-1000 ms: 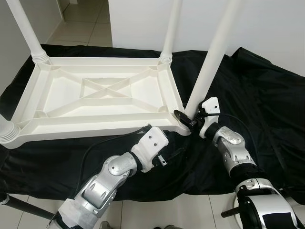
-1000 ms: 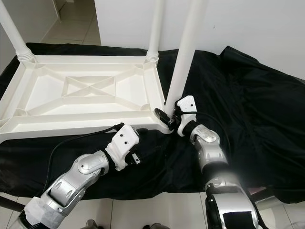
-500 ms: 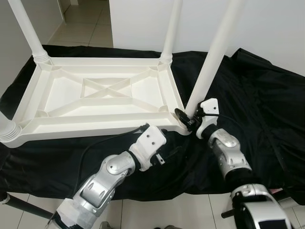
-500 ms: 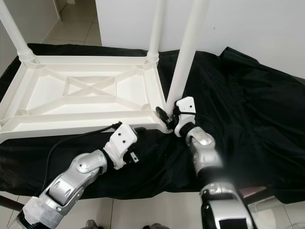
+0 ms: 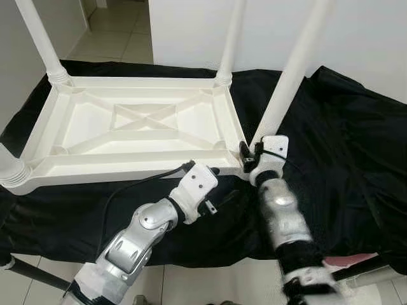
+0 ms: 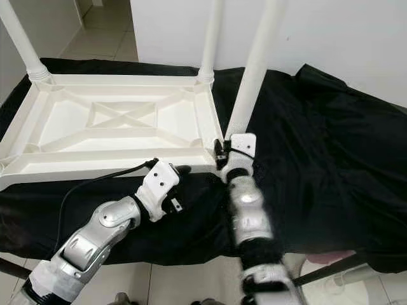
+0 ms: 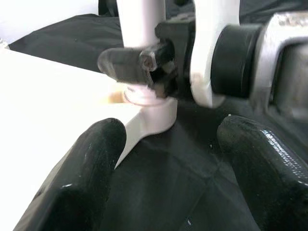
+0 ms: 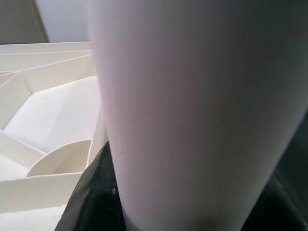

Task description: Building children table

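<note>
1. An upturned white plastic table top [image 5: 137, 127] lies underside-up on a black cloth [image 5: 343, 140], with legs already standing in its far left corner [image 5: 39, 38], far right corner [image 5: 230, 38] and near left corner [image 5: 9, 168].

2. The fourth leg [image 5: 289, 73] rises from the near right corner socket [image 7: 154, 113], standing upright like the other legs.

3. The right gripper [image 5: 251, 159] is at the foot of that leg, its jaws closed around the leg just above the socket. In the right wrist view the leg's white shaft [image 8: 192, 106] stands directly against the camera.

4. The left gripper [image 7: 163, 159] hovers just in front of the same corner, close to the table's near edge. Its jaws are open and hold nothing, with one finger [image 7: 84, 173] towards the table edge and the other towards the cloth.

5. The leg's long axis runs up and away from the right jaws, which grip its low end. The socket sits directly beneath them, touching the leg's foot.

6. The next move likely is to go on turning the leg tight in the socket, or to let go of it. The right arm already holds the leg. The left arm is the nearer one to steady the table's corner.

7. A leg tilted while turning may jam or pop out of the socket.
</note>
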You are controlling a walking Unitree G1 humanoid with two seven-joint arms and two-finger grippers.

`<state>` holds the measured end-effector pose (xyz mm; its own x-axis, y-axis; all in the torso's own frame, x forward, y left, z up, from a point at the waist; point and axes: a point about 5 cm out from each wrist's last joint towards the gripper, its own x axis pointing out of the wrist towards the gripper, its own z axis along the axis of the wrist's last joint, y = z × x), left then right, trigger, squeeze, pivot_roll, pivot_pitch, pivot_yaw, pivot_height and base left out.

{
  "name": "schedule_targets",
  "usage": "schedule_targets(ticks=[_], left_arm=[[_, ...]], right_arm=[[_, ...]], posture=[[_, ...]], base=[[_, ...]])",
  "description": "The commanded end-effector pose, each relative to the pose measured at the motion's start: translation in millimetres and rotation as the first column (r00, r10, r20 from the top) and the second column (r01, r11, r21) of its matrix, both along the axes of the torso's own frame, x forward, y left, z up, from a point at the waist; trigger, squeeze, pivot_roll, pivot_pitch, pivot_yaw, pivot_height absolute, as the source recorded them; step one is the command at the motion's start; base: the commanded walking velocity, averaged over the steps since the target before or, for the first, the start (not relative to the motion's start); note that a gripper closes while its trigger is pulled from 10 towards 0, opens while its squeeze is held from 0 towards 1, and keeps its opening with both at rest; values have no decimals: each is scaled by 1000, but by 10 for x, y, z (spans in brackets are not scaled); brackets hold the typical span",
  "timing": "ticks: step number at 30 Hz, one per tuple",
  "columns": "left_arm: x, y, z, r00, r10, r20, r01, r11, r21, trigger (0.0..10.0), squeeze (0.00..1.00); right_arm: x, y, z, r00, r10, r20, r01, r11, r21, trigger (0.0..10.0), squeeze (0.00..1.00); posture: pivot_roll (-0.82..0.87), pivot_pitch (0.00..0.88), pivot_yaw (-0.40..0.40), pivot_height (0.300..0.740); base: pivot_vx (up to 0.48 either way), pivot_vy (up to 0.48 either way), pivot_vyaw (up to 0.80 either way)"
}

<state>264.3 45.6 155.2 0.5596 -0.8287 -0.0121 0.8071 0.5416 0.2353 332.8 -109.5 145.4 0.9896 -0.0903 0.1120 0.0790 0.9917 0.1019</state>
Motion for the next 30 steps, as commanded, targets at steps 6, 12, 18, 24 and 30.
schedule_targets(ticks=[6,12,18,24,30], left_arm=[[-40,-34,-36,998,-61,-11,61,998,17,10000,0],[-40,-28,-39,998,-57,-11,57,998,16,10000,0],[-50,-18,-45,999,-50,-10,50,999,14,10000,0],[-43,51,-54,999,-38,-10,38,999,23,10000,0],[-67,143,-41,998,-56,-22,57,998,36,10000,0]], right_arm=[[-59,-24,-120,998,-13,-68,15,1000,20,10000,349],[-75,-67,-88,999,-8,-48,8,1000,5,10000,1000],[-243,-80,-36,993,115,33,-113,993,-40,10000,0],[-435,-205,-79,990,126,68,-121,990,-72,10000,0],[-710,-275,-175,981,182,69,-177,981,-80,10000,0]], posture=[[1,87,-82,740],[3,85,-87,740],[3,86,-91,740],[2,91,-95,740],[-2,96,-91,740]], base=[[0,0,0],[0,0,0],[0,0,0],[0,0,0],[0,0,0]])
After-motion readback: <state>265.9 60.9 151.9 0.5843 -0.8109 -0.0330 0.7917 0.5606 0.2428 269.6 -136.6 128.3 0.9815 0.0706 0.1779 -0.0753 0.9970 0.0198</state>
